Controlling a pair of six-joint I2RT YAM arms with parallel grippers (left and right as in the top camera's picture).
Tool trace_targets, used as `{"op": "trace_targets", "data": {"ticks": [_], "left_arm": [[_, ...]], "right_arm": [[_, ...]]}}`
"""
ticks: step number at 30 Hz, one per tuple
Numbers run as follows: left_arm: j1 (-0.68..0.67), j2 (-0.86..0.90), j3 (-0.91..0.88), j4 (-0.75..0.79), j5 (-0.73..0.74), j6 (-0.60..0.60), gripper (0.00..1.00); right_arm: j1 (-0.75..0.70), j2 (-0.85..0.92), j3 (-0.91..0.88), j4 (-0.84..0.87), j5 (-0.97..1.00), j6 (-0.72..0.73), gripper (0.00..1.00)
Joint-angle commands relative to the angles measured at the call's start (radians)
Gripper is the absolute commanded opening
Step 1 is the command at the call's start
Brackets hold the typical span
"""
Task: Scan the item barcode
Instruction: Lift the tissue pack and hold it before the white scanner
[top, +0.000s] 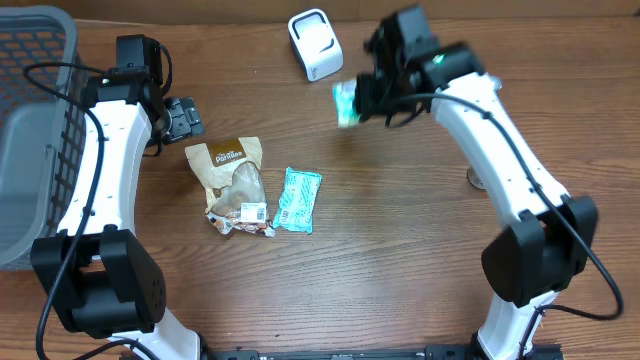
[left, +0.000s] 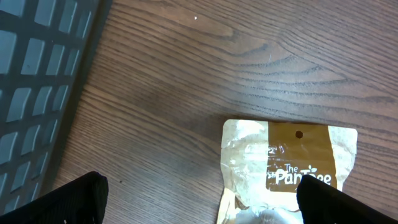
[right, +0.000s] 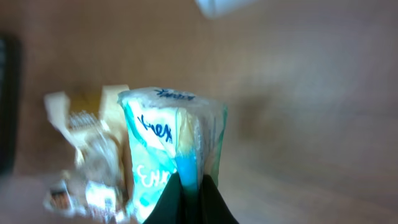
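Overhead: right end effector (top: 358, 98), arm reaching forward, pinches tissue pack (top: 345, 104) near scanner (top: 315, 43) — left end effector (top: 187, 118) spread.

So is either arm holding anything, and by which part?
Yes: the right pincer is shut on a teal tissue pack, pinching it by one end, up in the air. The left pincer is open and holds nothing.

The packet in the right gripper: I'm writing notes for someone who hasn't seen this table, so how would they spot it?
On the wooden table, find the white scanner at the far edge. Just right of it, the right gripper holds a teal-and-white tissue packet above the wood. The other teal packet and the brown snack bag lie flat mid-table; this alone is lifted.
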Motion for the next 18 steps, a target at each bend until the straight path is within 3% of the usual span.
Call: {"op": "trace_targets", "data": {"ticks": [1, 3, 9, 18], "left_arm": [[-0.008, -0.017, 0.008, 0.000, -0.013, 0.004, 1.00], [-0.008, -0.017, 0.008, 0.000, -0.013, 0.004, 1.00], [-0.008, -0.017, 0.008, 0.000, -0.012, 0.004, 0.99], [-0.008, -0.017, 0.008, 0.000, -0.012, 0.004, 0.99]], "right_arm": [[-0.001, -0.046, 0.192, -0.016, 0.111, -0.089, 0.03], [0.011, -0.046, 0.267, 0.016, 0.171, -0.127, 0.04], [0.074, -0.002, 0.247, 0.204, 0.394, -0.268, 0.04], [0.134, 0.303, 0.246, 0.514, 0.603, -0.546, 0.04]]}}
